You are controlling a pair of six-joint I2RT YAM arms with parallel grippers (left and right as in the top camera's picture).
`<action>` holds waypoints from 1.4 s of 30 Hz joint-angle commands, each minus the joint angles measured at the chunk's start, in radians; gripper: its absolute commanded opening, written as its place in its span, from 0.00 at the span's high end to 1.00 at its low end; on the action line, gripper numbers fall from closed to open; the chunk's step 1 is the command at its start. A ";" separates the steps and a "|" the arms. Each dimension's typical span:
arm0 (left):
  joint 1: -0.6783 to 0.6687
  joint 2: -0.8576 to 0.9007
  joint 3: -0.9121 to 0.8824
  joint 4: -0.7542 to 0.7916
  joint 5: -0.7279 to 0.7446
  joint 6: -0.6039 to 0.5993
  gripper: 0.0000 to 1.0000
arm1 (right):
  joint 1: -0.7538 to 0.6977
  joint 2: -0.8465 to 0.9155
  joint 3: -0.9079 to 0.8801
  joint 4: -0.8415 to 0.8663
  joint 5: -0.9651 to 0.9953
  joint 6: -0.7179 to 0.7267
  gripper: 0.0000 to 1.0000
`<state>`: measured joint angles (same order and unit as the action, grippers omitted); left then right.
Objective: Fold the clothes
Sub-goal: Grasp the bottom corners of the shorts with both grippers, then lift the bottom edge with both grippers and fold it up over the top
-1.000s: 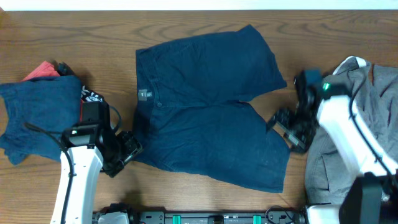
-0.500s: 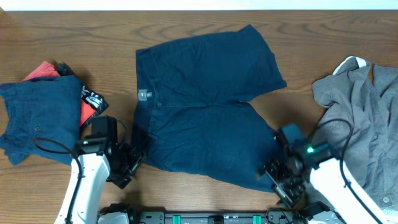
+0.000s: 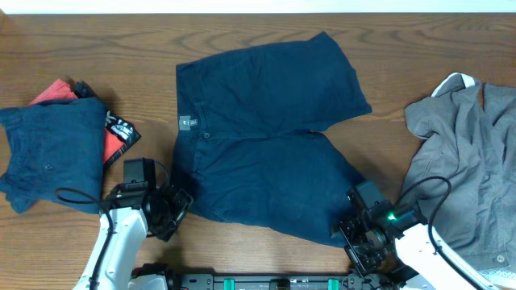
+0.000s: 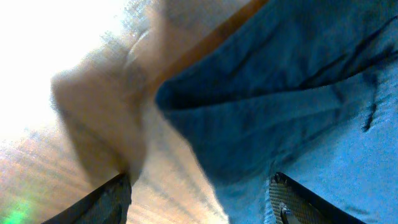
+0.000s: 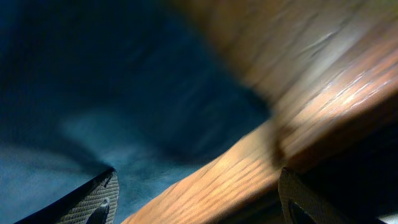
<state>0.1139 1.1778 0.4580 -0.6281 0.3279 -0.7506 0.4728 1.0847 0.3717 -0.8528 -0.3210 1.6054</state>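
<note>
Large dark navy cloth shorts [image 3: 266, 153] centre frame. Left gripper [image 4: 199, 183], right gripper [image 5: 198, 177] at lower corners, jaws apart, apparently empty. Pinch edges evenly.

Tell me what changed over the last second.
The right gripper swung from the right side of the navy shorts, beside the grey garment, to their near hem corner. The left gripper drew back slightly toward the table edge. Both open, holding nothing. No garment moved.
</note>
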 commanded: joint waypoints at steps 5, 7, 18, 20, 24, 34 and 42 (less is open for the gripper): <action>-0.004 0.016 -0.016 0.079 0.000 -0.007 0.42 | 0.006 -0.005 -0.028 0.005 0.090 0.066 0.23; -0.004 0.026 -0.016 0.094 -0.008 -0.007 0.51 | 0.005 -0.005 -0.028 0.007 0.095 0.066 0.25; -0.004 0.098 -0.016 0.152 -0.033 -0.007 0.51 | 0.003 -0.005 -0.028 0.069 0.200 0.112 0.31; -0.004 0.098 -0.016 0.152 -0.033 -0.006 0.51 | 0.003 -0.005 -0.028 0.079 0.238 0.134 0.31; -0.004 0.098 -0.016 0.153 -0.033 -0.007 0.51 | 0.003 -0.005 -0.028 0.088 0.303 0.172 0.32; -0.004 0.098 -0.016 0.167 -0.033 -0.006 0.52 | 0.003 -0.005 -0.028 0.142 0.462 0.190 0.47; -0.004 0.098 -0.015 0.163 -0.021 -0.002 0.92 | 0.003 -0.005 -0.028 0.137 0.470 0.180 0.99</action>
<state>0.1135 1.2625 0.4614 -0.4603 0.3302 -0.7601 0.4728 1.0657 0.3748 -0.7082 0.0612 1.7927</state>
